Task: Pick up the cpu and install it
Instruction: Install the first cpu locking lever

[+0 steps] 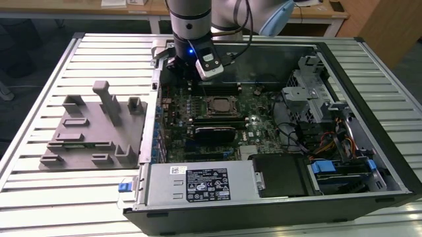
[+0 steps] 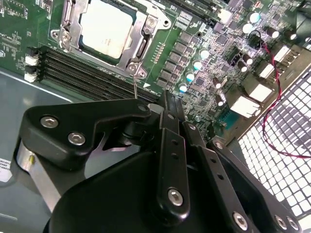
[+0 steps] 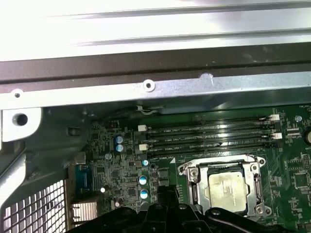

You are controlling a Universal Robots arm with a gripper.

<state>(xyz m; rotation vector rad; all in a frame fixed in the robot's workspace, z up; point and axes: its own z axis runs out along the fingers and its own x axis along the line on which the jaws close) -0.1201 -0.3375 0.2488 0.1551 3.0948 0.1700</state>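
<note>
The gripper's point(image 2: 167, 99) black linkage sits closest in both wrist views. Its jaws look drawn together, with nothing caught between them. It hangs above the motherboard point(image 1: 260, 116) inside the open computer case point(image 1: 277, 222), touching nothing that I can see.

The cpu point(image 2: 107, 26) is not in the gripper. Its pale metal top lies flat in the socket, with the socket frame point(image 2: 146, 36) around it, so it appears to be already seated. Whether the frame is fully latched is hard to tell.

In the exterior view the arm point(image 1: 191, 24) stands over the far part of the board. The cpu point(image 1: 218, 105) lies nearer that camera and a little toward the exterior view's right of the arm. The gripper is therefore off to one side of the chip, not directly above it.

In the first wrist view the gripper point(image 3: 165, 194) appears just beside the cpu point(image 3: 228, 187). The memory slots point(image 3: 209, 138) run beyond both, toward the case wall.

The chip is square, with no long axis, and its edges run parallel to those slots.
</note>
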